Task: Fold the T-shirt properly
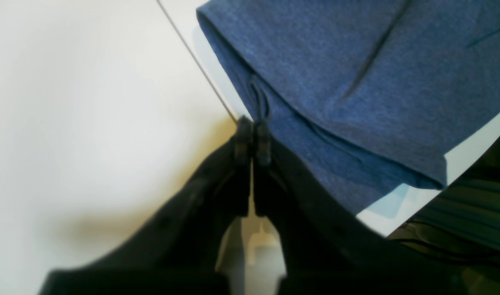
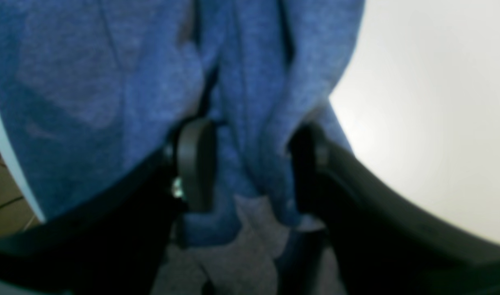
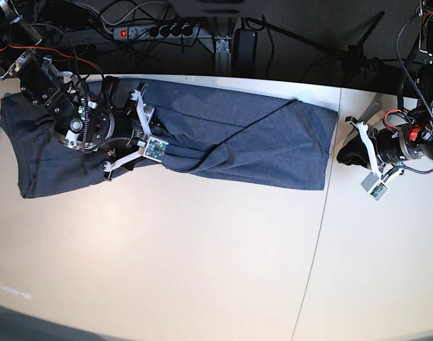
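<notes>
Lying folded lengthwise, one T-shirt [image 3: 223, 135] sits under one tool and beside the other.

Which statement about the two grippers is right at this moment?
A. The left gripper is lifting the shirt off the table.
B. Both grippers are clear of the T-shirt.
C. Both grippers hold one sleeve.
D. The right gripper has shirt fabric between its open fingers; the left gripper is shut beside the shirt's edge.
D: the right gripper straddles bunched T-shirt fabric, while the left gripper is shut just off the folded edge.
</notes>
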You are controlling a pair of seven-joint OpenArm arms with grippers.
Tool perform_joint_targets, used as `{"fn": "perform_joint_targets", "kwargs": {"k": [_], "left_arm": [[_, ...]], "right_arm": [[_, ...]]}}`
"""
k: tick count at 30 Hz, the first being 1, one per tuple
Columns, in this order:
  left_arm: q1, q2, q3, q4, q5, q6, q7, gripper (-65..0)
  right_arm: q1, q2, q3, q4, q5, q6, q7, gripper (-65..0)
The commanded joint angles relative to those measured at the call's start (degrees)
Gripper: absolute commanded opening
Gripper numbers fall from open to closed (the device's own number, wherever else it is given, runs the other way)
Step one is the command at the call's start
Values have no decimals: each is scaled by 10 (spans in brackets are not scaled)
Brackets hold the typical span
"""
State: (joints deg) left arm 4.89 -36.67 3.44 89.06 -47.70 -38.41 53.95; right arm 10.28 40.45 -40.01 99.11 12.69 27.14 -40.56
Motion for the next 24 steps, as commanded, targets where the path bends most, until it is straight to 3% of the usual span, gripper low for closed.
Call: {"fn": "perform_joint_targets", "kwargs": {"k": [1,5,10,17,20,22,24], "left_arm": [[-9,-10,-6,6,-9,-16,-10,-637],[-9,-10,-6,6,-9,-16,-10,-637],[-9,-10,-6,6,-9,-16,-11,-637],[-9,-10,-6,6,-9,-16,-10,-637],[-9,-10,-6,6,-9,-16,-11,-637],[-9,-10,-6,6,-9,-16,-15,-637],[-9,-10,-6,6,-9,-16,-19,-637]], "right_arm": [[7,7,6,10,4,7,6,-332],[7,6,26,10,20,7,3,-234],[6,7,65,26,77,8,-7,-230],[6,5,75,75,99,7,-21,-231],[6,-5,92,75,98,-17,-12,-243],[6,-18,112,68,94,-45,-3,-360],[6,-36,130,57,86,-61,-1,-590]]}}
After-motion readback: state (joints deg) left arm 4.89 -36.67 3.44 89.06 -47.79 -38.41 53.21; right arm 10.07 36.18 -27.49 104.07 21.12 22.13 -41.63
